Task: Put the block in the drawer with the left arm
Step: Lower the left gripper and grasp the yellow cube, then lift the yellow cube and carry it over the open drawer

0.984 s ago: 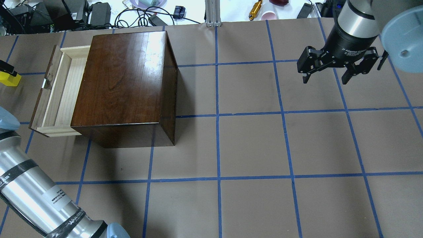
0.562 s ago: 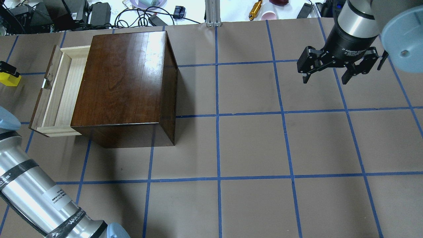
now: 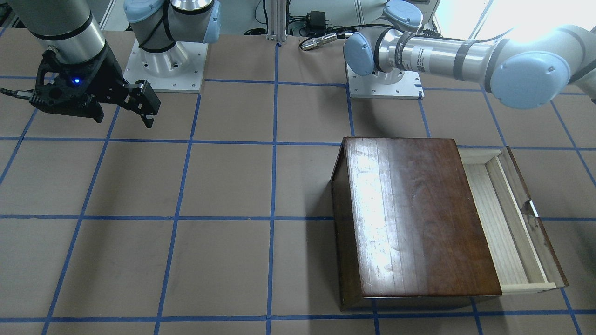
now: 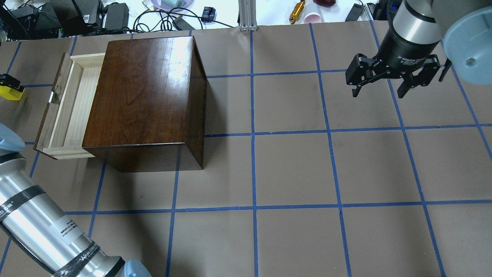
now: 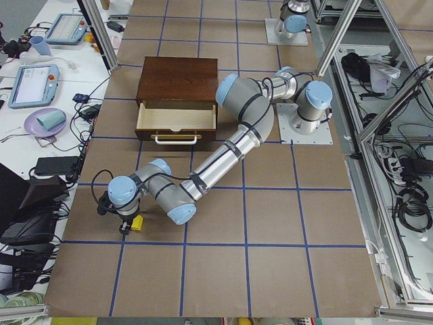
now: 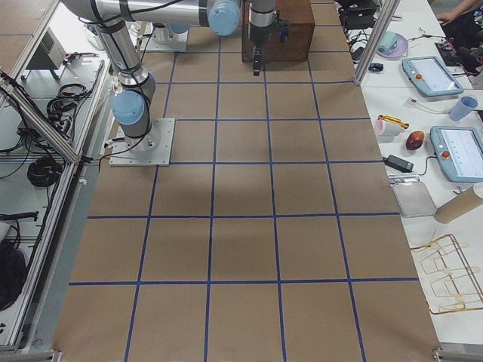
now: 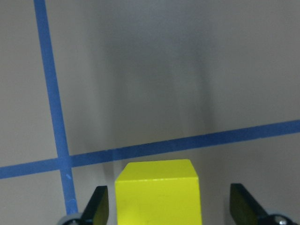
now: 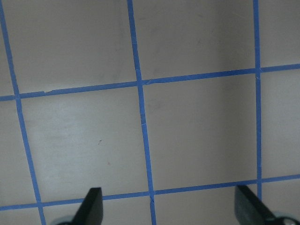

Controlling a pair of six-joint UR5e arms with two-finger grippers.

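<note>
Drawer [image 4: 73,111]: pulled out of the box [image 4: 142,88], its pale floor bare and open upward, so that a thing can be dropped in from above
Box: stood on the bench [image 4: 292,169] toward the left arm's side, the drawer front turned toward the spot where the block lies
Left arm [image 5: 223,159]: stretched low along the bench past the drawer front and bent down at the wrist, so that the pincer is aimed straight down at the block
Left pincer [image 7: 169,206]: open, nothing gripped; its fingers [image 7: 97,208] are set on either side of the block, in the pose for a grasp
Block [image 7: 158,192]: apparently at rest on the bench, well apart from the drawer, between the left pincer's fingers; it is off centre, with a narrow gap to the finger at the wrist view's left and a wider gap to the other
Right pincer [image 4: 378,92]: open and empty, held above bare bench well apart from the box, judged to be parked out of the way
Step in hand: judged to be the grasp; a closing of the fingers is called for, then a lift and a carry over the drawer front
Risk: the off-centre block may be pushed sideways as the fingers close
</note>
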